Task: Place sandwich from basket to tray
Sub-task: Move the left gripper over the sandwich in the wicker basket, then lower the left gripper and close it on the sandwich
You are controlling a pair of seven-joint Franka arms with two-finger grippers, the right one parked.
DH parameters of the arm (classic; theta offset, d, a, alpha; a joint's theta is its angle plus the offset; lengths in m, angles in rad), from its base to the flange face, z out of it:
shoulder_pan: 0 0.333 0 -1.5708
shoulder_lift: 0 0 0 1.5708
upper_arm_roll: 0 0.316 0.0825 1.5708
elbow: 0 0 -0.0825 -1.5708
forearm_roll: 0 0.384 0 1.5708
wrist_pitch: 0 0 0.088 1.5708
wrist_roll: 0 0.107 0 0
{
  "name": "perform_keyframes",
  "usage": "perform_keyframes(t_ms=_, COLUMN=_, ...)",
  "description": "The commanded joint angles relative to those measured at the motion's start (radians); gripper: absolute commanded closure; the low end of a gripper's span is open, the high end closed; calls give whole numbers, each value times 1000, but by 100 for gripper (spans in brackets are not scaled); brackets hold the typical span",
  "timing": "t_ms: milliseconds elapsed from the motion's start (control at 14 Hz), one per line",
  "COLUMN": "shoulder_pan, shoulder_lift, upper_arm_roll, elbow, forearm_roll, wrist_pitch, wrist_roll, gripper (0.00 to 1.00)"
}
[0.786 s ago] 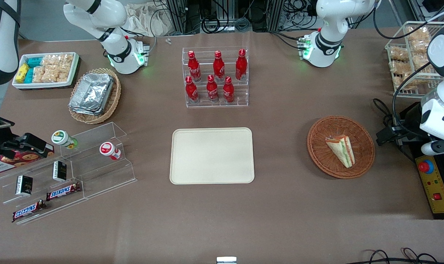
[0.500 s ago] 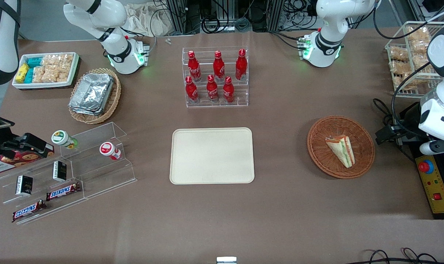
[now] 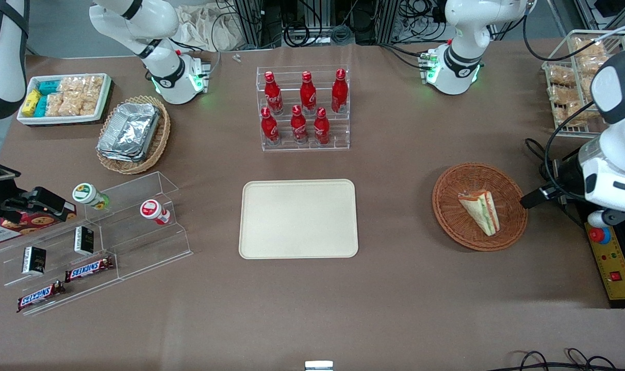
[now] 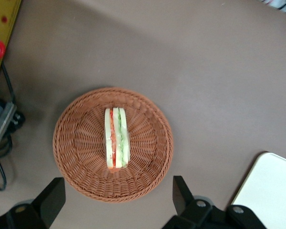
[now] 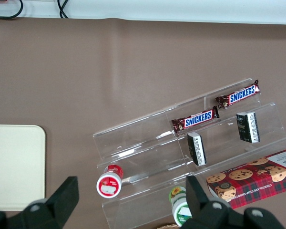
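The sandwich lies in the round reddish-brown basket, a pale wedge with green and orange-red layers along its edge. The left wrist view looks straight down on the sandwich, which sits on edge in the middle of the basket. My gripper hangs open high above the basket's rim, its two black fingers spread wider than the sandwich and holding nothing. The working arm's wrist sits just outside the basket at the table's end. The cream tray lies flat mid-table, bare, toward the parked arm from the basket.
A clear rack of red bottles stands farther from the front camera than the tray. A yellow control box and cables sit by the basket at the working arm's end. A wire rack of snacks stands near that corner.
The working arm's wrist has come down a little, with hardly any sideways movement. The sandwich, basket and tray have not moved.
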Motion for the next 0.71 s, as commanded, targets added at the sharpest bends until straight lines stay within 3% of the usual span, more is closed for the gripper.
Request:
perform_keyframes(t_ms=0, shoulder_pan=-1, shoulder_lift=-20, upper_arm_roll=-2, elbow=-104, forearm_roll=-2, wrist_pitch=60, wrist_roll=-62, gripper=0)
perform_keyframes(t_ms=643, shoulder_pan=-1, shoulder_lift=-39, upper_arm_roll=-1, elbow=-547, forearm_roll=1, wrist_pitch=546, wrist_roll=-124, gripper=0)
